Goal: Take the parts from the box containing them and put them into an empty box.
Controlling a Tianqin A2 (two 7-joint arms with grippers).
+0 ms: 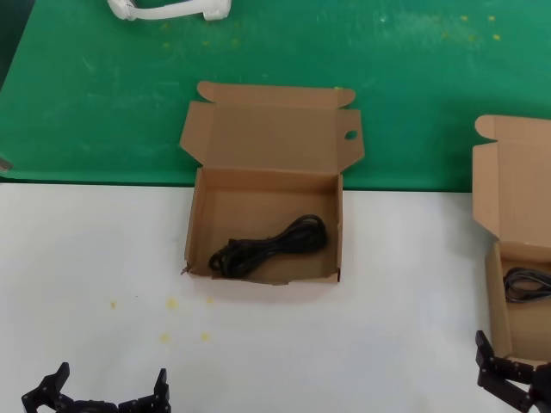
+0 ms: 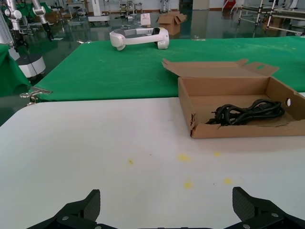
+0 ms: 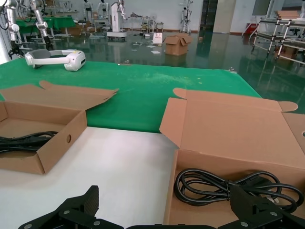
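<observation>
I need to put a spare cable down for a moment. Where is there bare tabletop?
The white tabletop is bare left of the holed-flap box, and between it and the plain-lidded box. It is tighter near the right end effector, beside that box's front corner.

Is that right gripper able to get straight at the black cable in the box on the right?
Probably yes. The right gripper sits open at the front of the plain-lidded box, whose lid stands up at the back, so the cable lies uncovered. Only the low front wall stands between them.
</observation>
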